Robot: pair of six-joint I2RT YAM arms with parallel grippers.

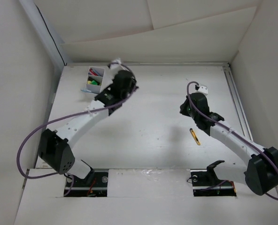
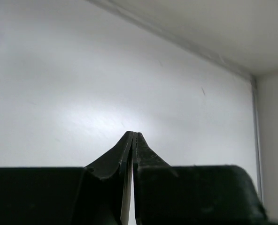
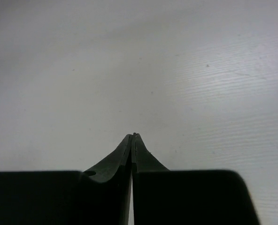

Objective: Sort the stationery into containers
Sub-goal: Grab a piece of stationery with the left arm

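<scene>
Near right gripper (image 3: 133,136): yellow-black pen (image 1: 195,136), untouched | left gripper (image 2: 133,136), right gripper: closed, empty

1. White table (image 1: 153,129): its bare surface, with faint specks and scuffs, lies below and ahead of the left gripper (image 2: 133,137) and the right gripper (image 3: 133,136).
2. Metal rail (image 2: 255,126): runs along the table edge, ahead and right of the left gripper.
3. White wall panels (image 1: 186,33): stand beyond the table's far edge, ahead of the left gripper.
</scene>
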